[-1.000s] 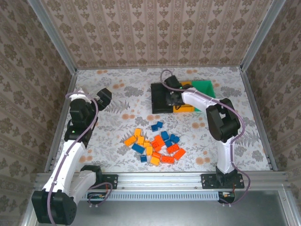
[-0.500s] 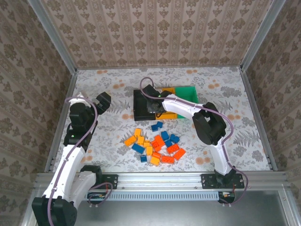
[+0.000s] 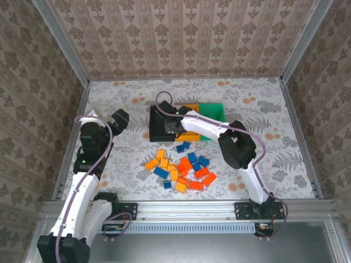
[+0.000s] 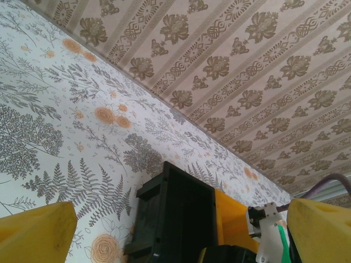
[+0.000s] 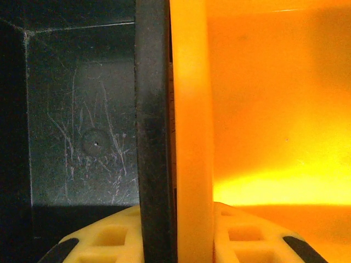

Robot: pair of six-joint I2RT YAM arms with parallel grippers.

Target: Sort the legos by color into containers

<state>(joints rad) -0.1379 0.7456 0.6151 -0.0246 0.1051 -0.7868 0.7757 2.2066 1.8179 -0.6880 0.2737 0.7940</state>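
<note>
My right hand (image 3: 170,126) is clamped on the black plastic bin (image 3: 156,131) where its wall joins the orange-yellow plastic bin (image 3: 190,107); left hand (image 3: 119,118) spread apart, well away.

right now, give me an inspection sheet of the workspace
surface: floral-print table top, flat
job's things: small plastic studded bricks in yellow-orange, red-orange and blue heaped mid-table; joined black, orange-yellow and green plastic bins behind them
clutter: nothing seen
end effectors: left end effector open, empty; right end effector clamped astride the black and orange bins' shared wall
cables: purple-grey cable along each arm, clear of the bricks
surroundings: patterned wallpaper walls
</note>
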